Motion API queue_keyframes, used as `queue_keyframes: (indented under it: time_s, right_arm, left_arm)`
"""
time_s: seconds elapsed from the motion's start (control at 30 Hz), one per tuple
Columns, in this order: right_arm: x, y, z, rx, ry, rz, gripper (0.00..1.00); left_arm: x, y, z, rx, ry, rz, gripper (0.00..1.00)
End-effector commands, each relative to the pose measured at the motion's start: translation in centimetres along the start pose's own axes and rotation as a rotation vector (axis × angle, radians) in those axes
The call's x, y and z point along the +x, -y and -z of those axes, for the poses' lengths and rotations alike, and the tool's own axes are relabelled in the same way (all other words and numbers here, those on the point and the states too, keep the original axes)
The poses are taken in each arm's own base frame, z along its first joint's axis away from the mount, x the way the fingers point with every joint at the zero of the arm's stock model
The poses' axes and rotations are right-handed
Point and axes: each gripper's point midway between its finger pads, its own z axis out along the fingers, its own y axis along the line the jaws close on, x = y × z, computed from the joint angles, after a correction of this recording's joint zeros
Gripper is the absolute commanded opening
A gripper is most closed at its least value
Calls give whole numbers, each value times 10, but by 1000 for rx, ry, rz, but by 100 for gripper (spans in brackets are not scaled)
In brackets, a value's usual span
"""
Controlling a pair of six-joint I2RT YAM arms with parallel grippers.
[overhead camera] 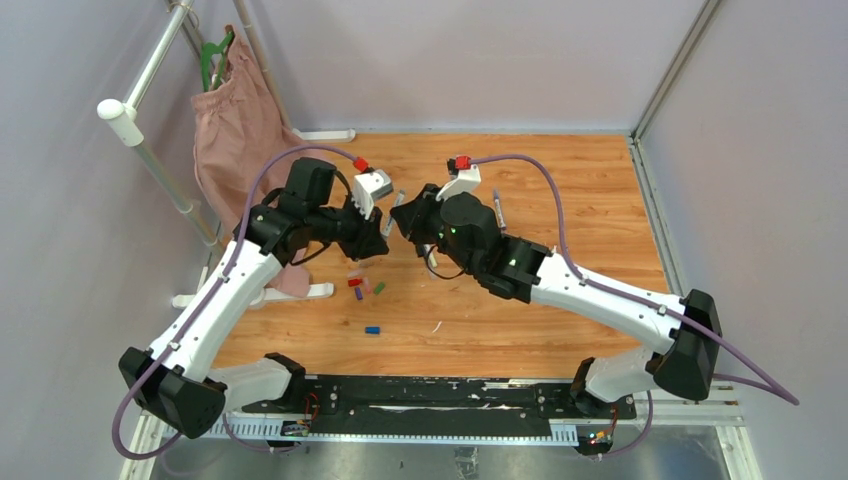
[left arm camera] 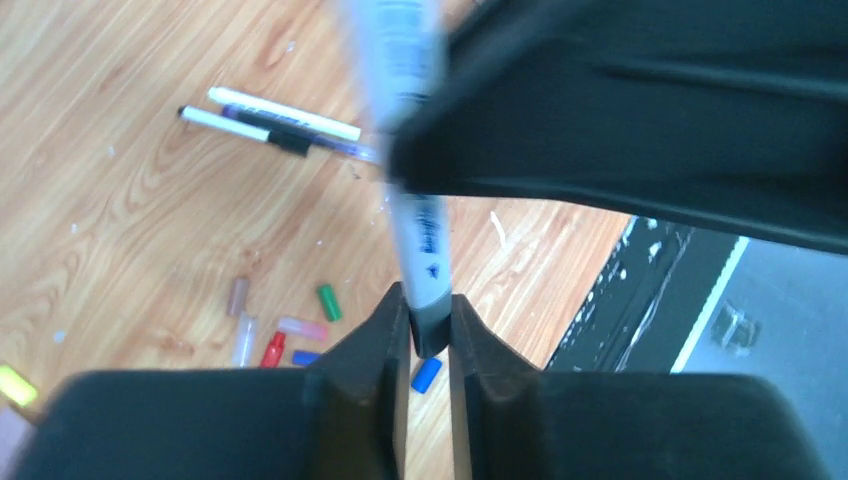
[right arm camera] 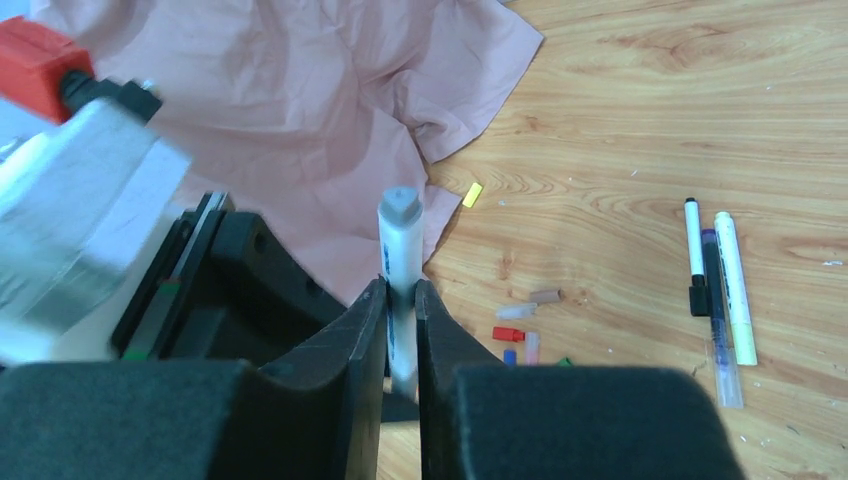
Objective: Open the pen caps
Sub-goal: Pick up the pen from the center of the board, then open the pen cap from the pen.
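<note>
Above the wooden table both grippers meet on one white pen (left arm camera: pixel 420 215). My left gripper (left arm camera: pixel 430 310) is shut on its dark grey pen cap (left arm camera: pixel 431 335), which sits on the pen. My right gripper (right arm camera: pixel 400 290) is shut on the white barrel (right arm camera: pixel 399 245), whose end sticks up past the fingertips. From above, the left gripper (overhead camera: pixel 377 232) and right gripper (overhead camera: pixel 404 222) stand tip to tip. Loose pen caps lie on the table below: red (left arm camera: pixel 273 349), green (left arm camera: pixel 328 302), pink (left arm camera: pixel 302 327) and blue (left arm camera: pixel 426 374).
A pink cloth (overhead camera: pixel 240 135) hangs at the far left and spreads onto the table (right arm camera: pixel 300 110). Three more pens (right arm camera: pixel 718 285) lie together on the wood beneath the right gripper. A small yellow piece (right arm camera: pixel 473 194) lies by the cloth's edge. A lone blue cap (overhead camera: pixel 373 329) lies nearer the bases.
</note>
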Motion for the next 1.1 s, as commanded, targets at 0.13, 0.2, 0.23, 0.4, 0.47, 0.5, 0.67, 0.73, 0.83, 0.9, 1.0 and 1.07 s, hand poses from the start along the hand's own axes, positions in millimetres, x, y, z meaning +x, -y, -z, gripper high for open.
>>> queue_keyframes:
  time_s: [0.13,0.2,0.23,0.4,0.47,0.5,0.67,0.73,0.83,0.9,1.0,1.07]
  right_arm:
    - [1,-3,16,-1,2,7,5]
    - [-2,2,20,14,13,9,15]
    - [-5,5,22,20,16,14,22]
    - [-26,32,34,35,-76,35,47]
    - [-21,39,36,-10,-207,7,50]
    - [-20,42,35,-29,-254,-6,51]
    - [17,40,33,-200,-619,-93,55]
    - [35,39,34,-242,-719,-115,56]
    - [58,40,32,-272,-818,-153,56]
    - [70,40,30,-295,-876,-187,56]
    - [86,30,30,-366,-962,-230,57]
    - [98,21,30,-403,-1009,-236,57]
  left_arm:
    - [9,-37,1,-172,-41,-21,0]
    - [13,-44,3,-206,-55,-68,0]
    - [16,-48,4,-221,-67,-95,0]
    - [49,-58,10,-244,-160,-307,0]
    - [64,-59,15,-241,-198,-390,0]
    - [71,-59,17,-236,-218,-432,0]
    - [95,-54,24,-219,-327,-620,0]
    - [100,-51,25,-211,-351,-675,0]
    - [103,-42,23,-182,-368,-733,0]
    - [103,-38,21,-167,-374,-751,0]
    - [102,-32,20,-140,-370,-751,0]
    - [104,-29,20,-119,-374,-753,0]
